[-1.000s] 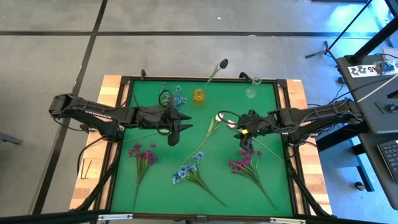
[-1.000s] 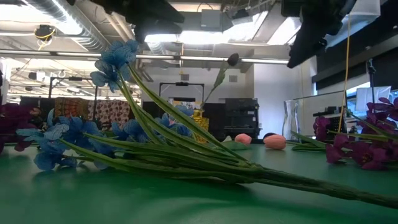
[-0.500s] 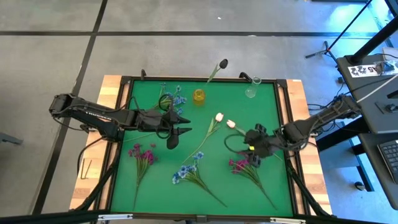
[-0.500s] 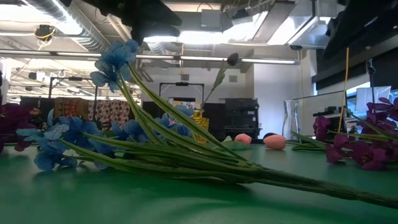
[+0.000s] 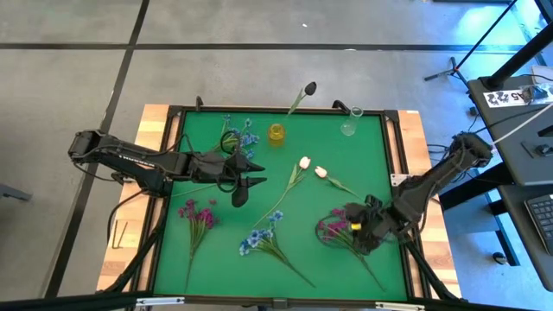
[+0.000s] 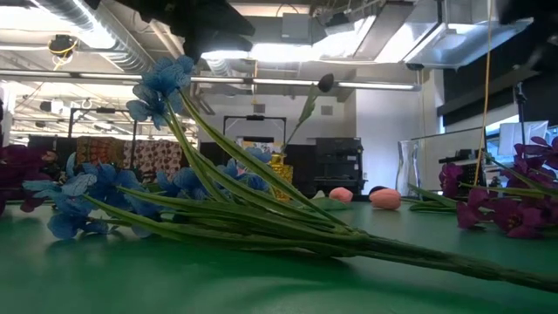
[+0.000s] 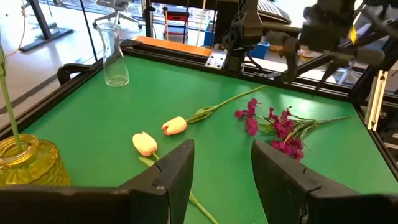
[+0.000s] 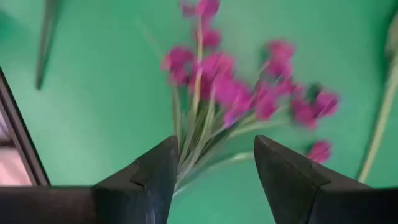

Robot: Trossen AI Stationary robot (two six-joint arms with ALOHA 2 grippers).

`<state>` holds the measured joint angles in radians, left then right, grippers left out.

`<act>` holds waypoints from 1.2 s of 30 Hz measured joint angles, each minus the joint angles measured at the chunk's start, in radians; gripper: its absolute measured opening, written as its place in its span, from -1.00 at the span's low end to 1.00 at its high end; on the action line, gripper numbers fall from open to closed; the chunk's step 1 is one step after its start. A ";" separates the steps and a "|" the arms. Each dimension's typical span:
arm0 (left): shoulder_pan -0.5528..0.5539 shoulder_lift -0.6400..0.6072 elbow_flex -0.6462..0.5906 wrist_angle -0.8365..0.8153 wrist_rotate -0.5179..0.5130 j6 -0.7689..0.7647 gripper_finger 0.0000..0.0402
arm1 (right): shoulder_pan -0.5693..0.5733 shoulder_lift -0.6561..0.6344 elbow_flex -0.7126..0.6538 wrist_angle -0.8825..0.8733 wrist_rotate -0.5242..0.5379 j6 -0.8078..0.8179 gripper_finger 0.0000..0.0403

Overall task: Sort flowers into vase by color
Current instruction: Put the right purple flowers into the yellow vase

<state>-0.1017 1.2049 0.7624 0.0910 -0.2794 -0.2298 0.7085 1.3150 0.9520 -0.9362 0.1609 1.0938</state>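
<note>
The right gripper (image 5: pixel 357 228) hangs low over the magenta spray (image 5: pixel 339 227) that lies near the right edge of the green table (image 5: pixel 380 164), toward the near right corner; its fingers (image 8: pixel 152 171) stand apart, and the spray's stems run up between them in the right wrist view, with the pink blooms (image 8: pixel 236 87) spread out just beyond the tips, though whether the pads touch the stems cannot be told. The left gripper (image 5: pixel 246 175) waits above the left half of the table, near its middle, with its fingers (image 7: pixel 177 168) also apart and nothing between them. Two pale tulips (image 5: pixel 311 167) lie near the middle of the table, heads close together and stems slanting away toward the near side. A second magenta spray (image 5: pixel 199 216) lies toward the left edge, and a blue spray (image 5: pixel 259 238) lies between the two magenta ones, closer to the near edge. Another blue spray (image 5: pixel 248 136) lies near the far edge, just beside a yellow vase (image 5: pixel 276 134) that holds one dark-headed stem (image 5: pixel 302 95) leaning over the far edge. A clear glass vase (image 5: pixel 350 125) stands toward the far right corner, well apart from the yellow one. In the low view the near blue spray (image 6: pixel 166 187) fills the foreground, with the tulip heads (image 6: pixel 384 199) behind it.
</note>
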 joint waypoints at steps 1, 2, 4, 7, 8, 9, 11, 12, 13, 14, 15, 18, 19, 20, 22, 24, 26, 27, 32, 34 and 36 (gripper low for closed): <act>0.000 0.000 0.000 0.000 0.000 0.000 -0.23 | 0.017 0.021 0.000 0.000 -0.020 0.017 0.04; 0.000 0.000 0.000 0.000 0.000 -0.001 -0.23 | 0.030 0.040 0.000 0.000 -0.042 0.031 0.04; 0.000 0.000 0.000 0.000 0.000 -0.004 -0.23 | 0.056 0.075 0.000 0.000 -0.072 0.056 0.04; 0.000 0.000 0.000 0.000 0.000 -0.005 -0.23 | 0.097 0.121 0.000 0.018 -0.083 0.103 0.04; 0.000 0.000 0.000 0.000 0.000 -0.005 -0.23 | 0.112 0.136 0.000 0.035 -0.083 0.108 0.04; 0.000 0.000 0.000 0.000 0.000 -0.005 -0.23 | 0.124 0.153 0.000 0.050 -0.083 0.111 0.04; 0.000 0.000 0.000 0.000 0.000 -0.005 -0.23 | 0.142 0.185 0.000 0.075 -0.082 0.120 0.04; 0.000 0.000 0.000 0.000 0.000 -0.005 -0.23 | 0.146 0.200 0.000 0.083 -0.082 0.130 0.04; 0.000 0.000 0.000 0.000 0.000 -0.005 -0.23 | 0.146 0.214 0.000 0.084 -0.084 0.139 0.04; 0.000 0.000 0.000 0.000 0.000 -0.005 -0.23 | 0.146 0.230 0.000 0.081 -0.084 0.149 0.04; 0.000 0.000 0.000 0.000 0.000 -0.006 -0.23 | 0.145 0.244 0.000 0.081 -0.083 0.159 0.04; 0.000 0.000 0.000 0.000 0.000 -0.008 -0.23 | 0.142 0.277 0.000 0.079 -0.083 0.187 0.04; 0.000 0.000 0.000 0.000 0.000 -0.011 -0.23 | 0.142 0.287 0.000 0.079 -0.087 0.193 0.04; 0.000 0.000 0.000 0.000 0.001 -0.019 -0.23 | 0.142 0.294 0.000 0.079 -0.094 0.202 0.04; 0.000 0.000 0.000 0.000 0.002 -0.026 -0.23 | 0.142 0.303 0.000 0.080 -0.103 0.217 0.04; 0.000 0.000 0.000 0.000 0.002 -0.026 -0.23 | 0.143 0.306 0.000 0.079 -0.111 0.236 0.04; 0.000 0.000 0.000 0.000 0.003 -0.026 -0.23 | 0.143 0.306 -0.013 0.102 -0.118 0.251 0.04; 0.000 0.000 0.000 0.000 0.004 -0.026 -0.23 | 0.143 0.306 -0.028 0.123 -0.127 0.259 0.04; 0.000 0.000 0.000 0.000 0.004 -0.026 -0.23 | 0.142 0.301 -0.121 0.276 -0.171 0.273 0.04; 0.000 0.000 0.000 0.000 0.004 -0.026 -0.23 | 0.141 0.300 -0.140 0.301 -0.180 0.273 0.04; 0.000 0.000 0.000 0.000 0.004 -0.026 -0.23 | 0.142 0.300 -0.145 0.301 -0.179 0.271 0.04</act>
<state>-0.1014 1.2049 0.7624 0.0910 -0.2752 -0.2558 0.8501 1.6150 0.8074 -0.6349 -0.0181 1.3651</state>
